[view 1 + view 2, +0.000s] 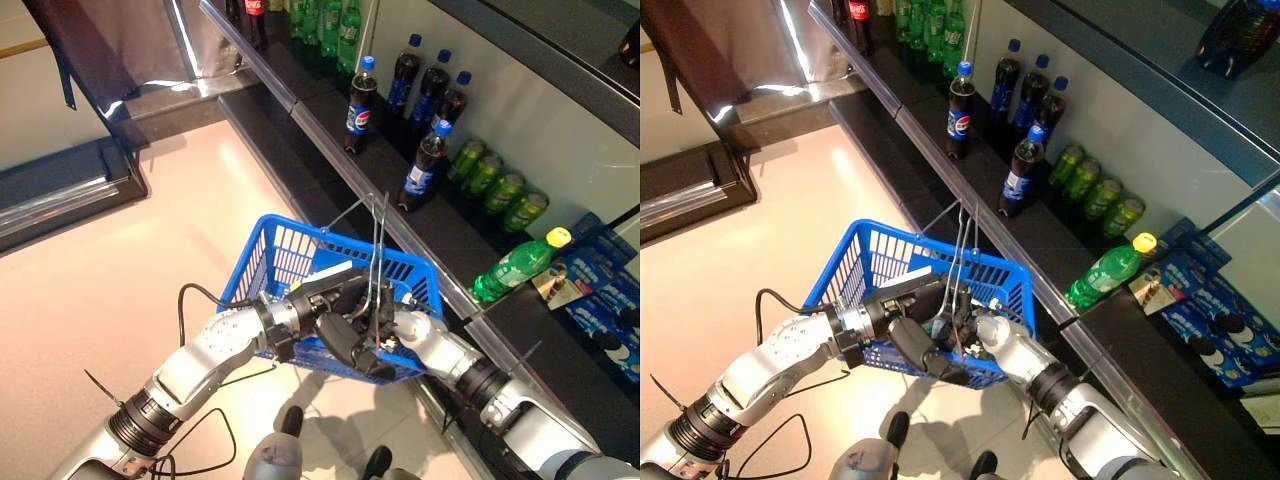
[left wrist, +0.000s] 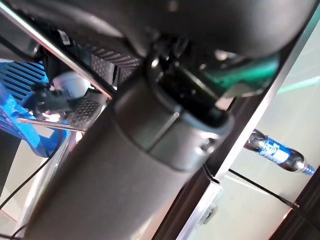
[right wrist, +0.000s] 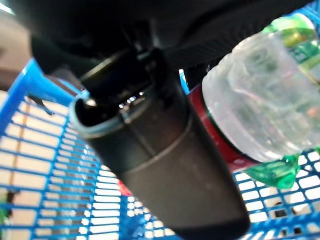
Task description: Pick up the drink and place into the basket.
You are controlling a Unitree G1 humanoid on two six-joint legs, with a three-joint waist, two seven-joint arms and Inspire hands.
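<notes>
Both arms reached forward and met at the basket (image 1: 270, 262). The left hand (image 1: 345, 335) curled around its handles; the right hand (image 1: 975, 335) dipped inside, fingers hidden.

The right hand (image 1: 392, 325) sits inside the basket (image 1: 272, 250), its fingers hidden behind the wire handles and the left hand (image 1: 345, 330), so its grip cannot be read. In the right wrist view a clear bottle (image 3: 265, 107) runs off the edge, blurred, and its contact with the hand stays unclear. The left wrist view is mostly blocked by the left hand's own black fingers.
</notes>
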